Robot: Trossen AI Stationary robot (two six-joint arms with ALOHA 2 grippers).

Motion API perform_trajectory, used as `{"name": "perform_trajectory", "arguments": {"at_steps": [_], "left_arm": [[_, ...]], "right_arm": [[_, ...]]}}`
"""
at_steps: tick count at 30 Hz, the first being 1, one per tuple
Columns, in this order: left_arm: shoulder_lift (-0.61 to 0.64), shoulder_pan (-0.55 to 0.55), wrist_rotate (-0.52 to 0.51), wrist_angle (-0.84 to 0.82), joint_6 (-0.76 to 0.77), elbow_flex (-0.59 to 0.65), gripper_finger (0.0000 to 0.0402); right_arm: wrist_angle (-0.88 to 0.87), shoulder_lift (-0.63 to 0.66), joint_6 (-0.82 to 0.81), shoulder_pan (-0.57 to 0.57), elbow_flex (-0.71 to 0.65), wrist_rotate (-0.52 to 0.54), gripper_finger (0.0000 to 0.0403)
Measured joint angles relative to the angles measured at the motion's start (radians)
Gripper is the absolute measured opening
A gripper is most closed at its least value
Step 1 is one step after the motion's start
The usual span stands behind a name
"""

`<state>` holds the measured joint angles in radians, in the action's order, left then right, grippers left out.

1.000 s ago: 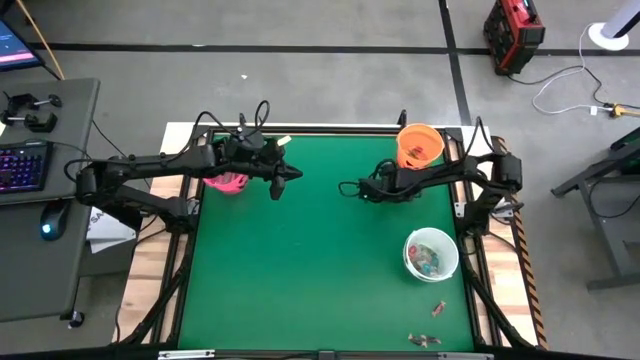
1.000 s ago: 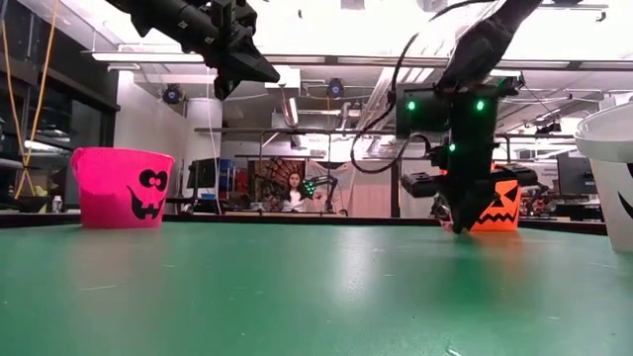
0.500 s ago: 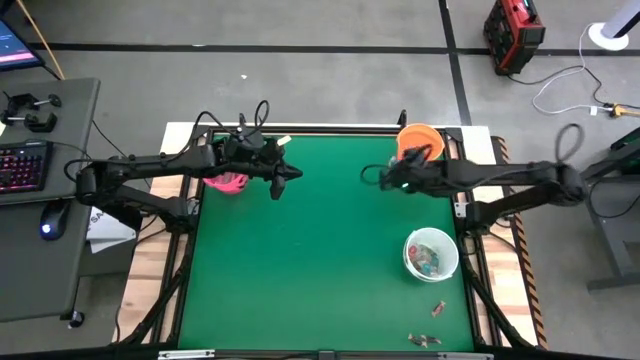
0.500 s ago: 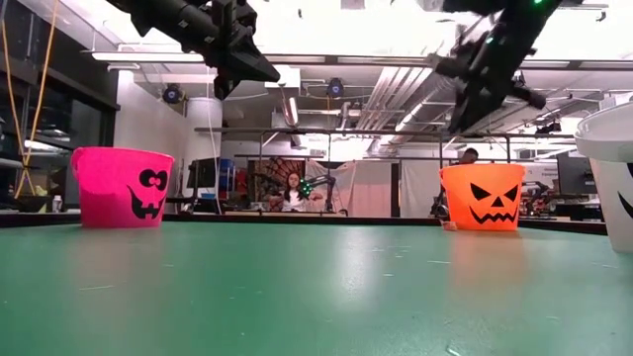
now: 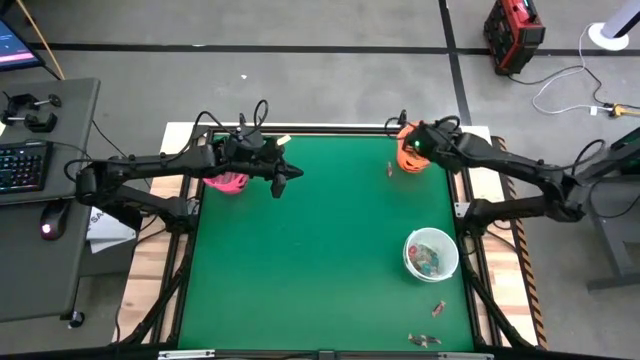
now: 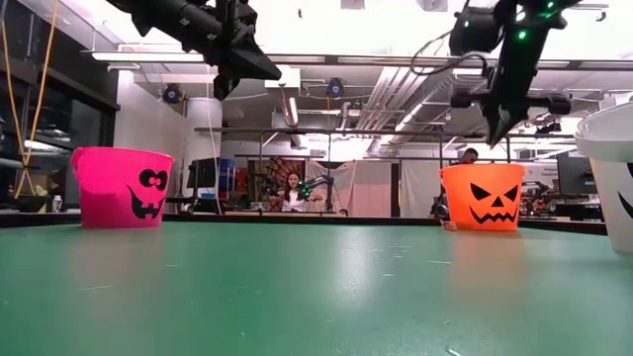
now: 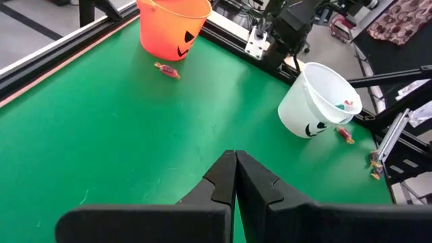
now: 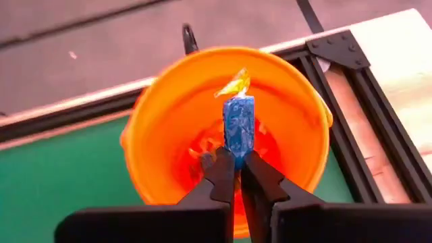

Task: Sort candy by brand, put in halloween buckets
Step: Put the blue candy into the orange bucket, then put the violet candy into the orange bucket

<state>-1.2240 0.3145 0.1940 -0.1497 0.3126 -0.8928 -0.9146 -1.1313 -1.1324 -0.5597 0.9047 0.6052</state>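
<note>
Green worktop (image 5: 310, 260) carries three buckets; above the orange bucket (image 8: 229, 128) the right claw (image 8: 237, 156) is clamped on a blue-wrapped candy (image 8: 238, 127). Left claw (image 7: 235, 160), fingers together, hangs near the pink bucket (image 6: 122, 187).

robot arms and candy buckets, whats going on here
The right claw is shut on a small blue-wrapped candy and holds it above the round orange plastic bucket at the table's far edge. The left claw is shut and empty, raised near the round pink plastic bucket. The white bucket already holds sweets, and one wrapped sweet lies beside the orange bucket.
</note>
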Motion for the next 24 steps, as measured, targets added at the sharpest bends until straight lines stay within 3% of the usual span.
{"name": "perform_trajectory", "arguments": {"at_steps": [3,7,13,17,20,24], "left_arm": [[0.0,0.0,0.0,0.0,0.001,0.0,0.0],[0.0,0.0,0.0,0.0,0.005,0.0,0.0],[0.0,0.0,0.0,0.0,0.01,0.0,0.0],[0.0,0.0,0.0,-0.001,0.01,0.0,0.0],[0.0,0.0,0.001,-0.002,0.01,0.0,0.0],[0.0,0.0,0.001,-0.002,0.01,0.0,0.0]], "right_arm": [[0.036,-0.026,0.109,-0.055,0.0,-0.059,0.0025],[0.084,-0.032,0.231,-0.095,0.0,-0.12,0.0082],[0.084,-0.019,0.281,-0.123,0.001,-0.142,0.0191],[0.085,-0.017,0.325,-0.121,0.022,-0.221,0.0234],[0.133,0.004,0.413,-0.078,0.041,-0.337,0.0244],[0.271,0.052,0.48,0.039,0.05,-0.636,0.0244]]}}
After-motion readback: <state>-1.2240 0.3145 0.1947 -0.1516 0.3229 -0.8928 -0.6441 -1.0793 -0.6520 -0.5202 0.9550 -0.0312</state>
